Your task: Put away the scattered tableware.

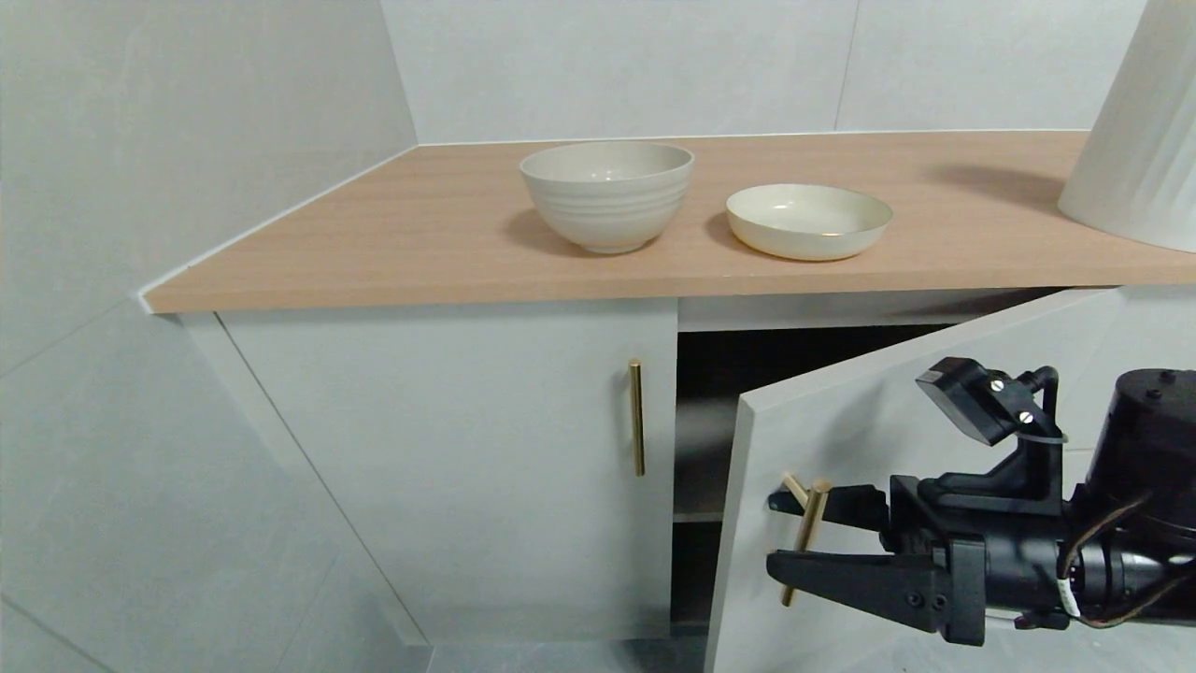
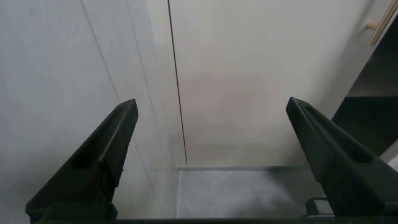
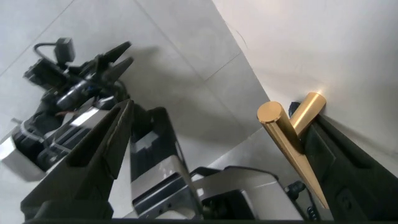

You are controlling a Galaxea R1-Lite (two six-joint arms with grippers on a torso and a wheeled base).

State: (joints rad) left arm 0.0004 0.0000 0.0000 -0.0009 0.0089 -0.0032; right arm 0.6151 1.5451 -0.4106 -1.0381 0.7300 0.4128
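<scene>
On wood counter [image 1: 392, 243], ribbed bowl [image 1: 607, 194], shallow dish [image 1: 808, 220], right fingers [image 1: 841, 575] apart astride brass handle [image 1: 808, 525].

View along the right gripper [image 3: 211, 109], its 2 fingers [image 3: 87, 162] spread wide. The brass handle [image 3: 292, 155] of the white cabinet door [image 3: 323, 37] stands between them, hard beside 1 finger and well apart from the other. Beyond that other finger, farther off, lies the left gripper [image 3: 118, 57], against grey tiles [image 3: 186, 68].
</scene>
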